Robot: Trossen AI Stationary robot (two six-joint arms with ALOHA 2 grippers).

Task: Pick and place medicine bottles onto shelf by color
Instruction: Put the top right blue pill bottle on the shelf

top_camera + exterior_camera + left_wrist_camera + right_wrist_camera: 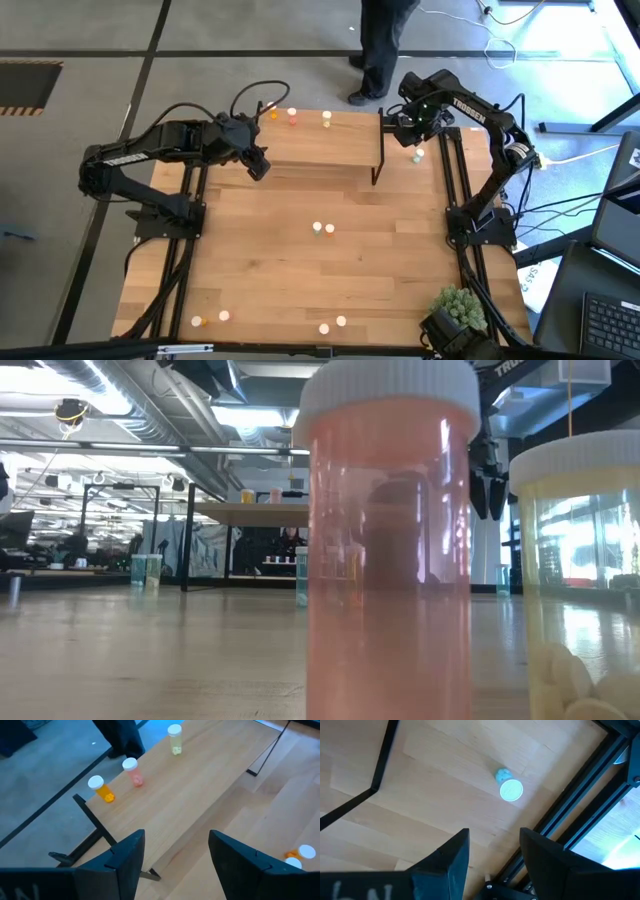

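From above, three medicine bottles stood upright along the shelf's far edge. The left gripper hovered over it, fingers apart, empty. The right gripper, likewise spread, hung above an upright green bottle on the table beside the shelf.

The low view showed a pink bottle upright, close up.

The right arm carries the white word "TROSSEN" along its upper link, readable in the high view. In the low view, the white letters "TRO" show on a dark arm part at the top edge, cut off by the frame. In each wrist view, a white stroke or two of lettering sits on the dark pincer body at the lower left corner, too cropped to read. The bottles show no label that can be read.
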